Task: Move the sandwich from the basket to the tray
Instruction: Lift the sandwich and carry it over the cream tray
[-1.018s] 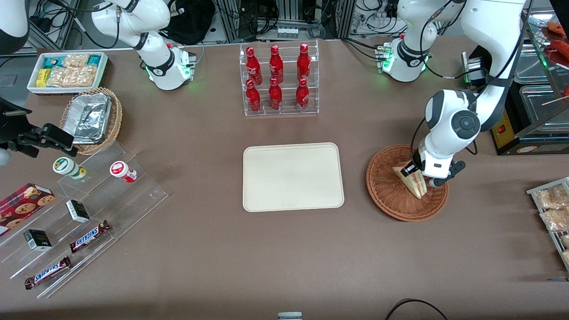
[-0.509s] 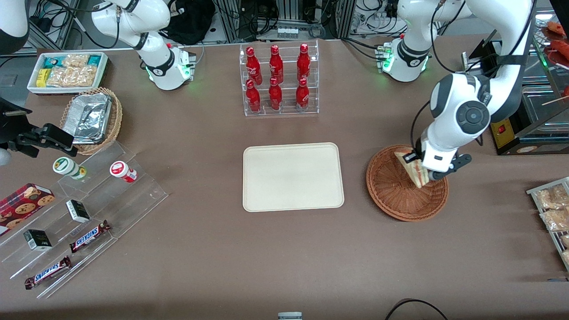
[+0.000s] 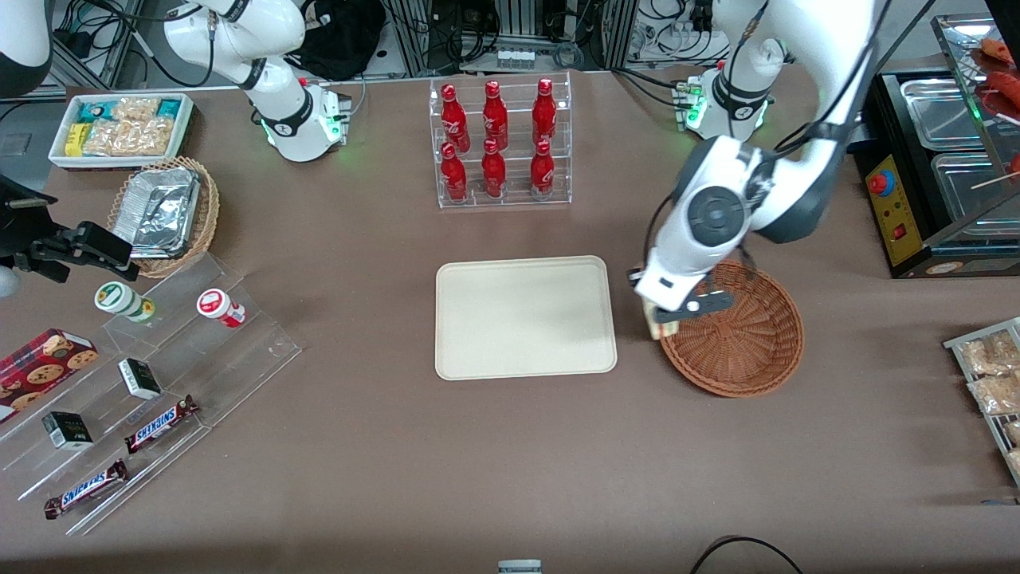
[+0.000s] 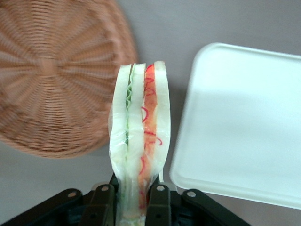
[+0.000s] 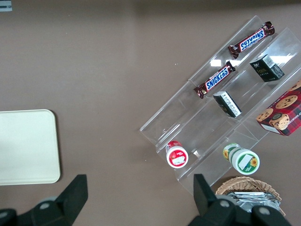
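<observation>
One wrapped sandwich (image 4: 139,141), a slim wedge of pale bread edged with green and red filling under glossy clear film, hangs clamped upright in the gripper (image 4: 132,200), whose two black fingers (image 4: 104,203) press its flat sides near the base. From the front we see the gripper (image 3: 668,312) held above the table over the gap between the tray (image 3: 524,317) and the basket (image 3: 737,331), at the basket's rim nearest the tray; only a pale sliver of the sandwich (image 3: 655,325) shows beneath it. We note the basket's (image 4: 47,75) round, reddish-brown weave spiralling from its centre, nothing lying in it. Beside it, the tray (image 4: 244,122) lies flat, smooth and cream, with rounded corners and a low rim.
</observation>
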Robot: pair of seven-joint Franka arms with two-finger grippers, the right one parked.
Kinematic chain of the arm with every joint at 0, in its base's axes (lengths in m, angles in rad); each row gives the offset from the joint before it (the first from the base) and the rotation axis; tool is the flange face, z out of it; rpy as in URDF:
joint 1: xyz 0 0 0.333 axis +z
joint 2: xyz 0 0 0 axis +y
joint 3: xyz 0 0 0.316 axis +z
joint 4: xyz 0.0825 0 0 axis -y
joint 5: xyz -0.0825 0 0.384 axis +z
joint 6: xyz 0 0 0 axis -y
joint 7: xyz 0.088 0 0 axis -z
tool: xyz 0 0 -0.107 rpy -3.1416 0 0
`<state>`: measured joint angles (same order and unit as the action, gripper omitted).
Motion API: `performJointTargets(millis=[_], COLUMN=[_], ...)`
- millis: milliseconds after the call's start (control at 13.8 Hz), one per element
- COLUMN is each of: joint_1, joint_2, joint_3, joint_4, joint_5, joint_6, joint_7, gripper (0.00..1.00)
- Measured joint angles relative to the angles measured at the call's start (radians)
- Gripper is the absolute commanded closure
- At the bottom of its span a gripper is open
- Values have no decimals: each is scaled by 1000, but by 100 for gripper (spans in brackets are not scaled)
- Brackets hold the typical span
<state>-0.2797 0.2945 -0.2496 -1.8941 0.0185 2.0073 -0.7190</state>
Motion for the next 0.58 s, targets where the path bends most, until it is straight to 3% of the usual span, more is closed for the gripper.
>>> performJointTargets(millis=[582], joint_1=[-191], joint_2=[254], joint_3=[-1], joint_4=[288], joint_5=[-1], joint_6=[1], joint_7=[-181], gripper=[94])
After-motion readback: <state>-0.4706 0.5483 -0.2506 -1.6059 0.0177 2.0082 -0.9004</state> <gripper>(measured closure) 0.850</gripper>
